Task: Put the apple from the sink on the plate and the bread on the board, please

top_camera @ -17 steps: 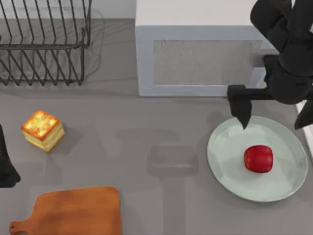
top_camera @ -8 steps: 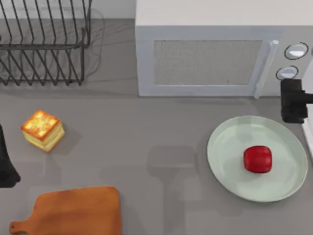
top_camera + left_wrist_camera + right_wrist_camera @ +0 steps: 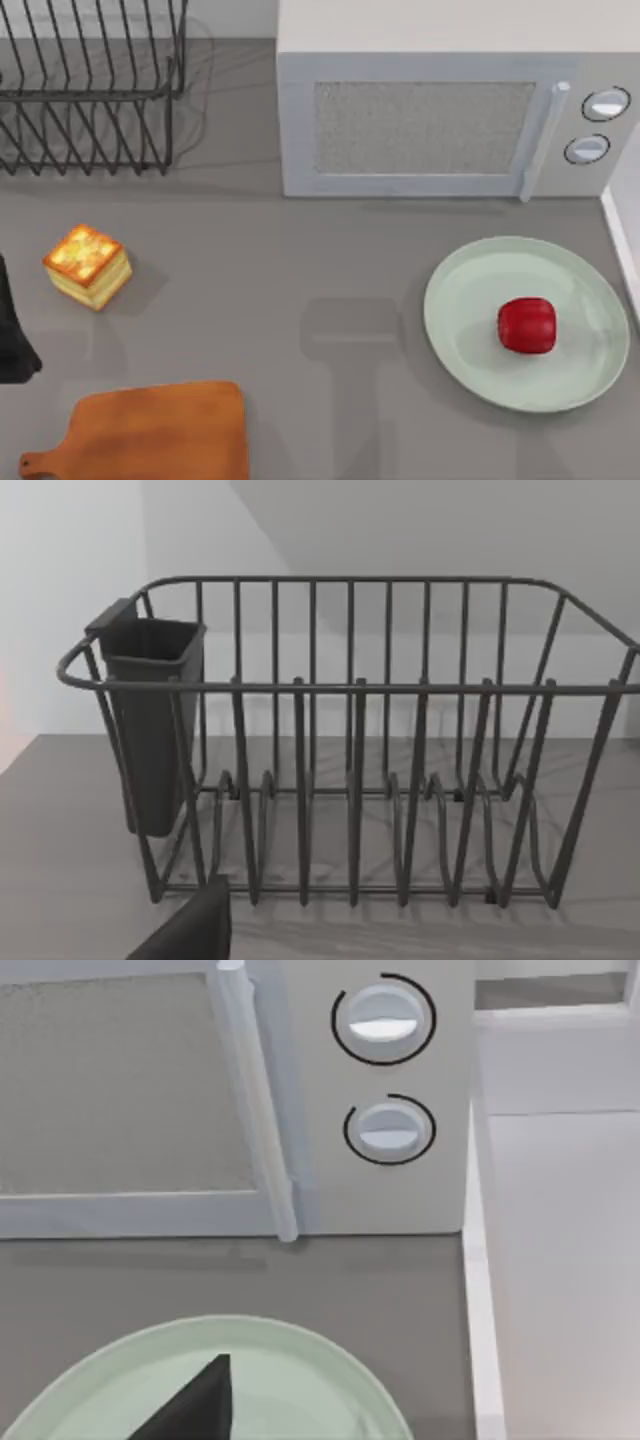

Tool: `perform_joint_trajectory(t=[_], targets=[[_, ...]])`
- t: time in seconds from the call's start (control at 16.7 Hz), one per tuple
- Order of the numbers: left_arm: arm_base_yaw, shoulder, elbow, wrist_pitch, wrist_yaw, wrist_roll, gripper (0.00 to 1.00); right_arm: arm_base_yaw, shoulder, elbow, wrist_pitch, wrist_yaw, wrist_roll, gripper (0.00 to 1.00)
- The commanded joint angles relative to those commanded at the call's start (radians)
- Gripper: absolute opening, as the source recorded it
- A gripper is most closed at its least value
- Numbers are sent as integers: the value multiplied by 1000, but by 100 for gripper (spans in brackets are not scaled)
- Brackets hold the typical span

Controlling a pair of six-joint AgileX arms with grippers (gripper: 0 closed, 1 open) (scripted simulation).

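The small red apple (image 3: 527,325) rests on the pale green plate (image 3: 455,280) at the table's right, with nothing touching it. At the left lies the bread (image 3: 87,265), a toasted cube on the bare table. The wooden board (image 3: 150,432) is nearer the front edge, with nothing on it. My left arm (image 3: 12,345) is parked at the left edge, beside the bread. One dark fingertip (image 3: 198,1405) of my right gripper hangs above the plate's far rim (image 3: 330,1355), open with nothing held. A left fingertip (image 3: 190,932) shows likewise, open.
A white microwave (image 3: 430,110) stands at the back, its dials (image 3: 385,1020) close to my right wrist. A dark wire dish rack (image 3: 90,90) fills the back left, with a cutlery cup (image 3: 150,720). The sink's white wall (image 3: 622,250) borders the plate's right.
My right arm has pulled away from the plate and left the top view to the right. The apple stays on the plate. The left arm has not moved.
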Motion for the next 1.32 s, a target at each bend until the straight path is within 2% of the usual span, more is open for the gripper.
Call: perform_joint_trajectory(t=[0.24, 0.42, 0.96, 1.14, 1.32], targets=[[0, 0, 0, 0, 0, 0, 100, -73, -301, -271, 221, 0, -76, 100], [0, 0, 0, 0, 0, 0, 100, -107, -416, -381, 324, 0, -112, 100], [-2, 31, 30, -21, -1, 9, 100, -115, -440, -404, 347, 0, -120, 100], [-11, 157, 147, -103, -1, 42, 100, -115, -440, -404, 347, 0, -120, 100], [-27, 379, 324, -227, 0, 94, 100, -115, -440, -404, 347, 0, -120, 100]])
